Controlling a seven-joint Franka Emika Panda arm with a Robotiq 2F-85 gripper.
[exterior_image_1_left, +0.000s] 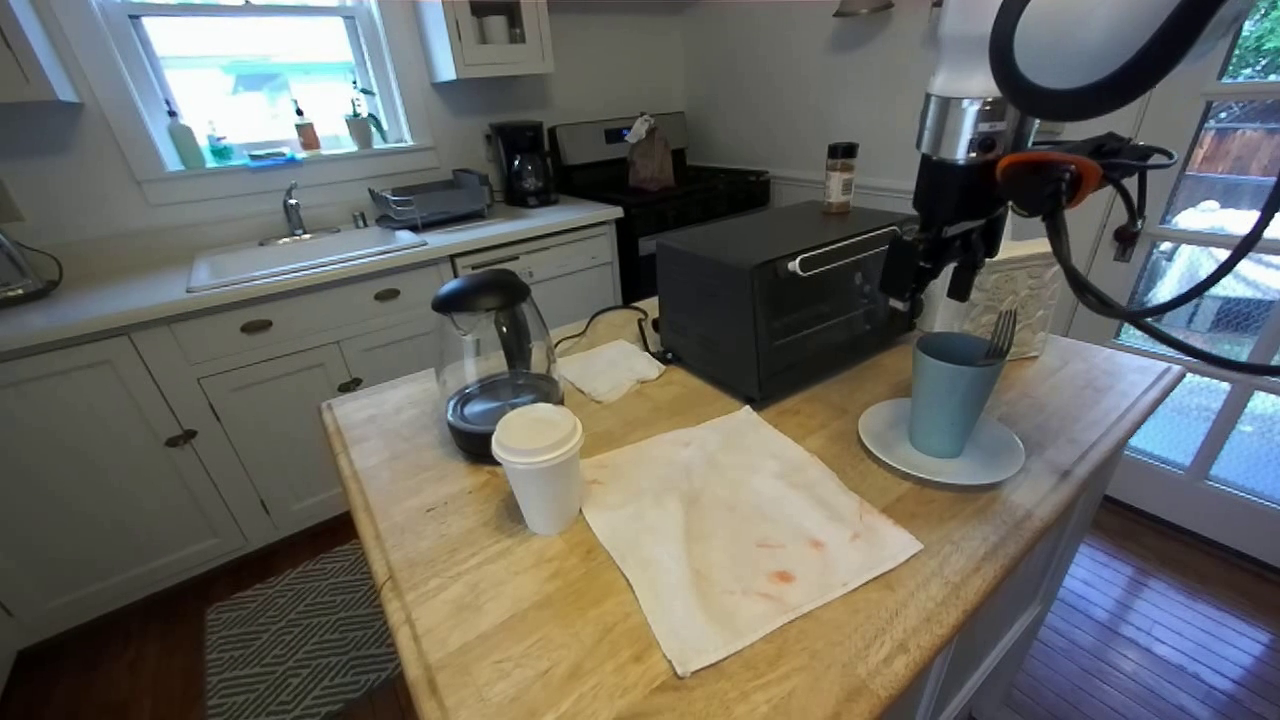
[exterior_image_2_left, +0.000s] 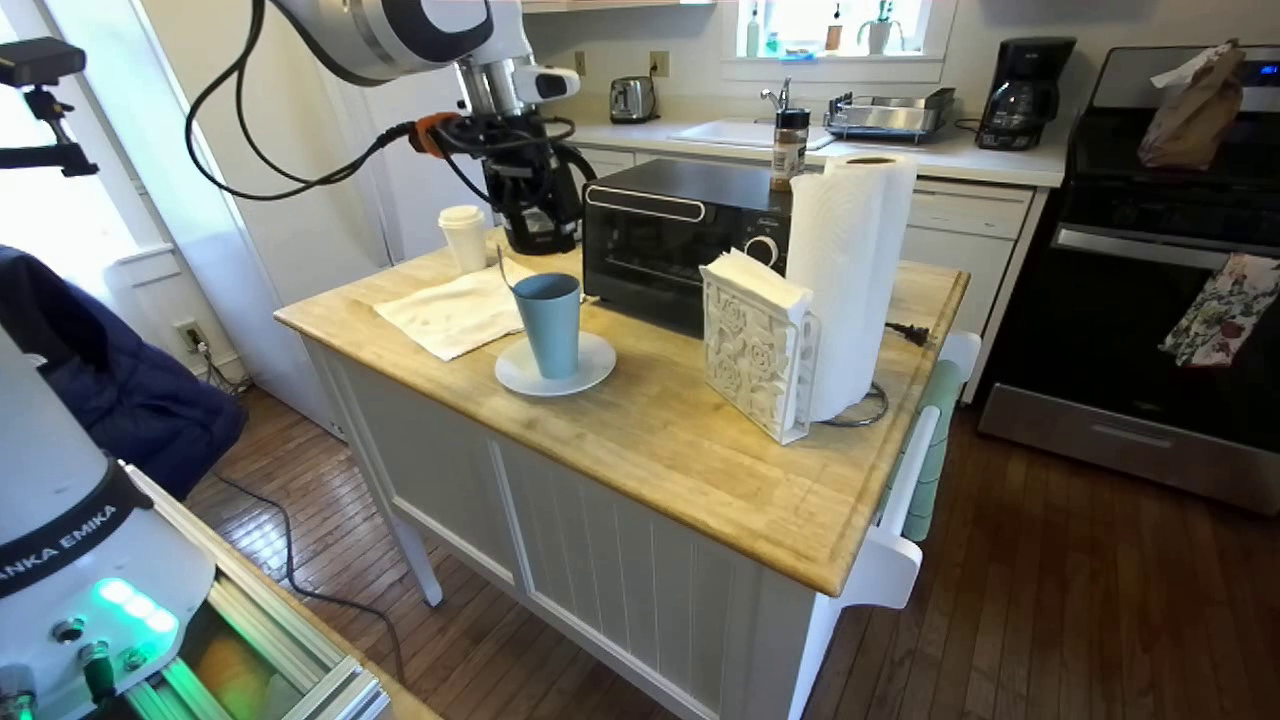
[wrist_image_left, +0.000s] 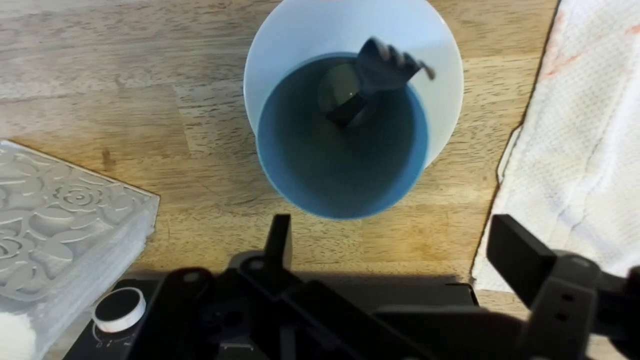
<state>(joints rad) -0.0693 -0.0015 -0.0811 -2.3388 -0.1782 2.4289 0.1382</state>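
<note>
My gripper (exterior_image_1_left: 930, 288) is open and empty, in the air above the wooden island. In the wrist view the gripper's fingers (wrist_image_left: 391, 237) stand wide apart, with nothing between them but the tabletop far below. The nearest thing is a blue cup (exterior_image_1_left: 950, 400), upright on a white plate (exterior_image_1_left: 985, 463); it also shows in an exterior view (exterior_image_2_left: 552, 335). A silver fork (wrist_image_left: 382, 70) leans in the cup, tines up, past the rim. In the wrist view the cup's rim (wrist_image_left: 342, 212) lies just ahead of the fingers, apart from them. A stained white cloth (exterior_image_1_left: 740, 540) lies flat beside the plate.
A black toaster oven (exterior_image_1_left: 710, 320) stands behind the cup, with a spice jar (exterior_image_1_left: 840, 180) on top. A napkin holder (exterior_image_2_left: 755, 340) and paper towel roll (exterior_image_2_left: 850, 290) stand at one end. A glass kettle (exterior_image_1_left: 500, 380) and lidded white paper cup (exterior_image_1_left: 543, 480) stand at the other.
</note>
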